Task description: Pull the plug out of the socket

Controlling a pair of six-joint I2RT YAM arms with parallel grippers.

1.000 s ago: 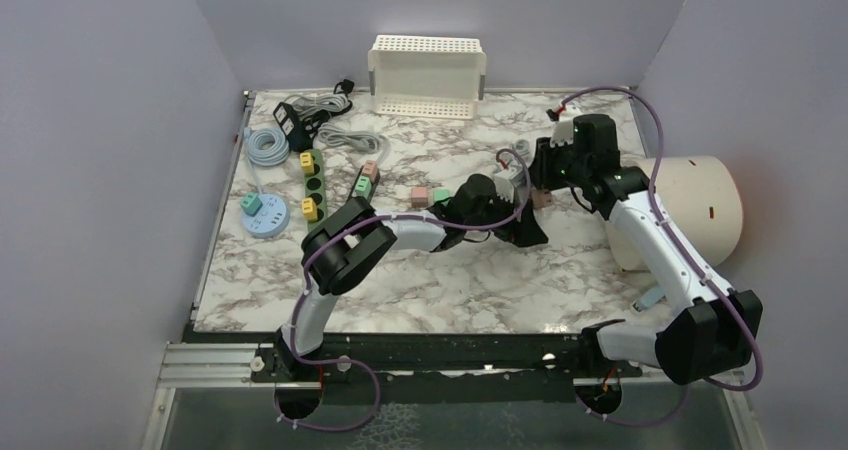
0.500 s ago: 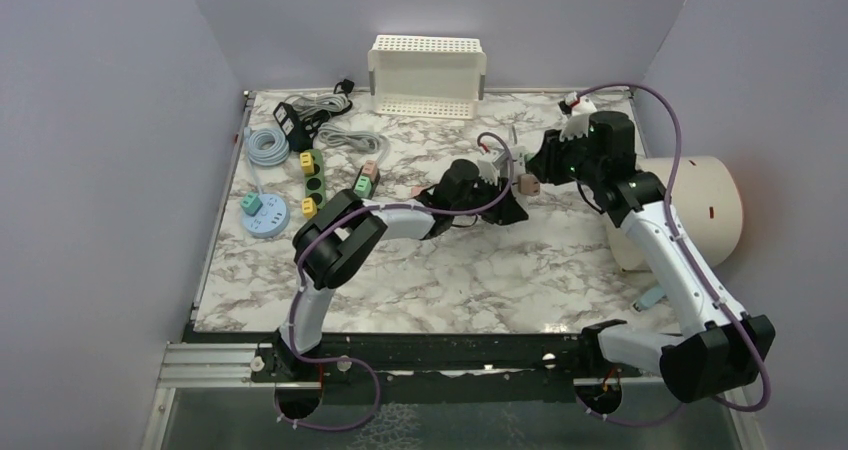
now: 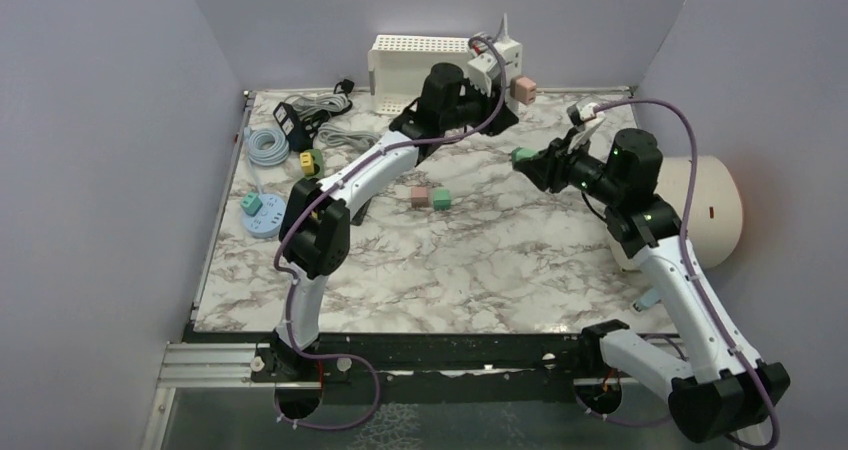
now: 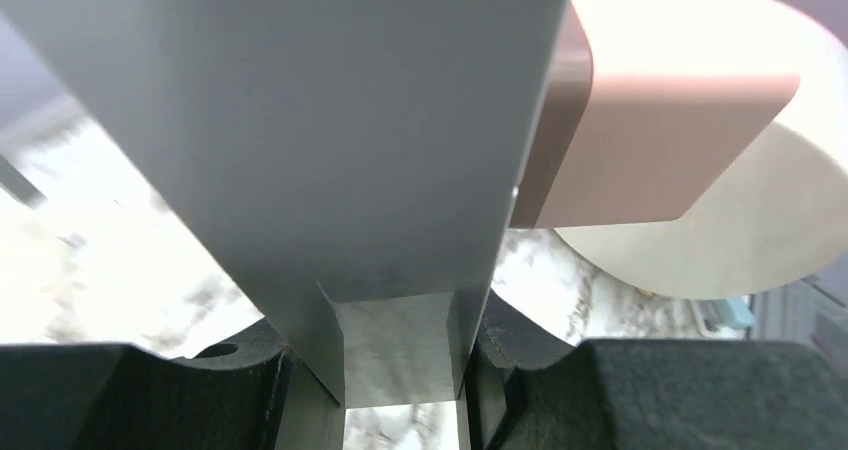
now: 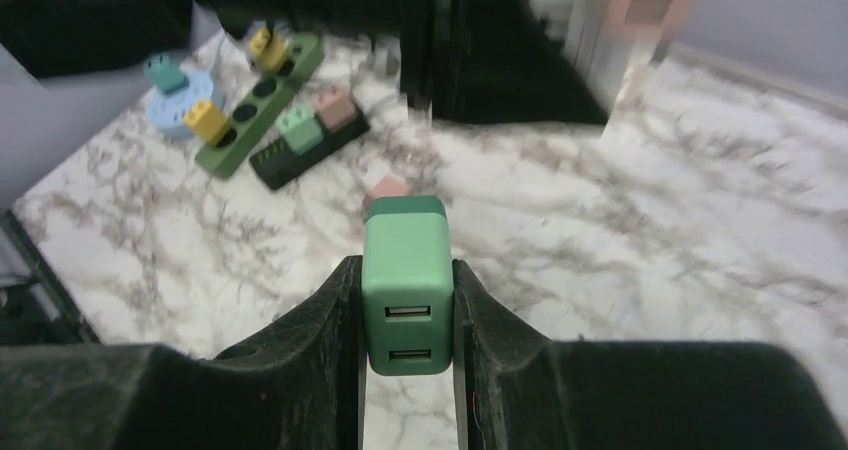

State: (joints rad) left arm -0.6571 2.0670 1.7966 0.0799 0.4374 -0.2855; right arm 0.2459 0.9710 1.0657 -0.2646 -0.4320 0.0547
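Right wrist view, right pincer (image 5: 405, 295) clamped on green plug (image 5: 405, 255), left pincer (image 4: 392, 370) gripping white socket (image 4: 320, 120) bearing pink plug (image 4: 660, 140)

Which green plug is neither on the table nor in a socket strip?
The green plug clamped in the right gripper, held above the table. The loose green plug lies beside a pink plug; another sits in the black strip.

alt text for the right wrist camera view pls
A green USB plug is clamped between the right gripper's black fingers above a marble table. Beyond lie a pink plug, a green power strip and a black power strip, both with coloured plugs; the blurred left arm holds a white socket at the top.
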